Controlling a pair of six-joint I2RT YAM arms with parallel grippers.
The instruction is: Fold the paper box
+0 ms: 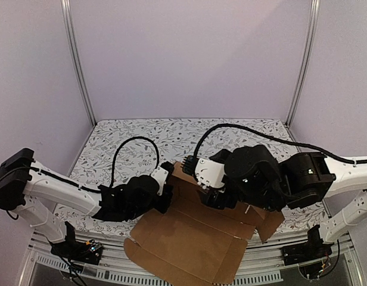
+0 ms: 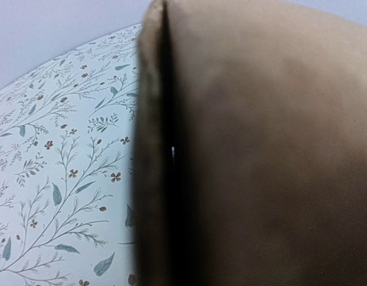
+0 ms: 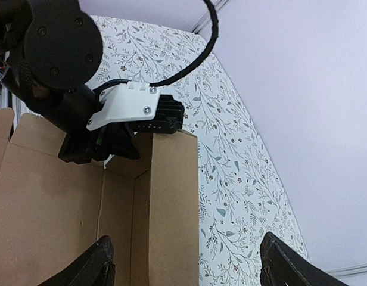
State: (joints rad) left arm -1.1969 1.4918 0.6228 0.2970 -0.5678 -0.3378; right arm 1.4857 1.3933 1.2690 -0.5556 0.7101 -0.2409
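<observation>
- Right gripper [image 3: 190,265] gapes wide and holds nothing; one finger [image 3: 100,265] hangs over the flat floor of the paper box [image 1: 189,238], the other hangs beyond the box, over the floral table [image 1: 142,134]; the box's raised back wall [image 3: 171,196] stands between the two fingers and touches neither
- Left gripper [image 3: 121,143] is clamped tight at the other end of that back wall, at the box's left back corner, and appears to pinch the cardboard there; its own camera shows only a blurred brown edge of the box close up, with the floral table beside it; its fingers do not show in that view
- Paper box is only partly folded; most of the brown sheet lies flat and open with its creases showing; the back wall stands upright, and a short tab turns inward from the corner at the left gripper
- Under the box lies the table; the box's near flaps jut past the table's near edge, above the grey slotted rail [image 1: 112,276]
- Both arms reach in over the box from opposite sides; the right arm's black wrist hides part of the box's right side
- Behind the box's left back corner a black cable [image 1: 136,140] loops up over the table
</observation>
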